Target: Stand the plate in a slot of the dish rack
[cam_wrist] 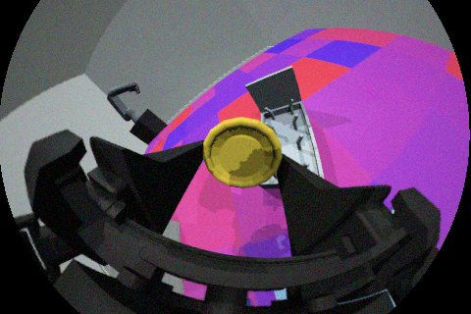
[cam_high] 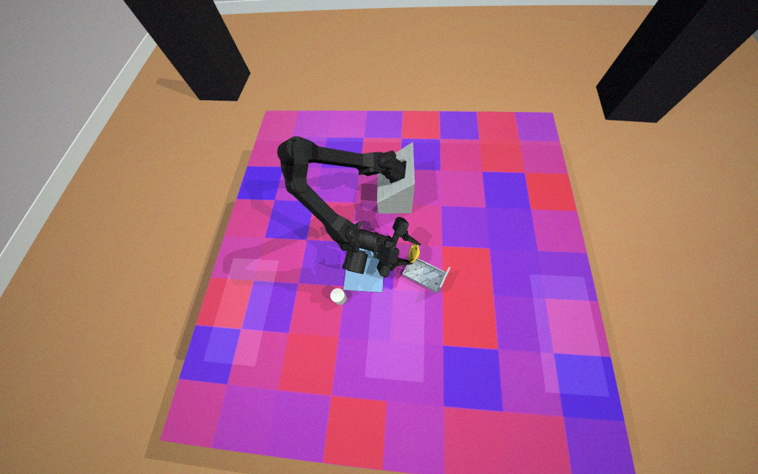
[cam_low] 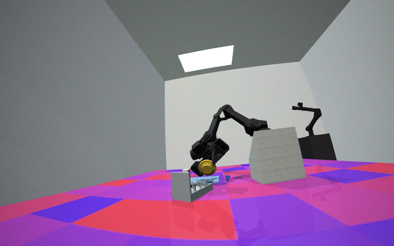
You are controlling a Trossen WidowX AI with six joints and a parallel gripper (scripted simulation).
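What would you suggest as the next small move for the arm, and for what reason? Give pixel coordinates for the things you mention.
I would probably shift the plate [cam_high: 414, 253] [cam_low: 207, 167] [cam_wrist: 241, 152] sideways over the dish rack [cam_high: 424, 275] [cam_low: 180, 186] [cam_wrist: 274, 89], keeping the hand [cam_high: 414, 253] [cam_low: 207, 167] [cam_wrist: 241, 152] shut: the plate is gripped and already tipped up on edge, but from the top it appears beside the rack's edge, not between its rails.
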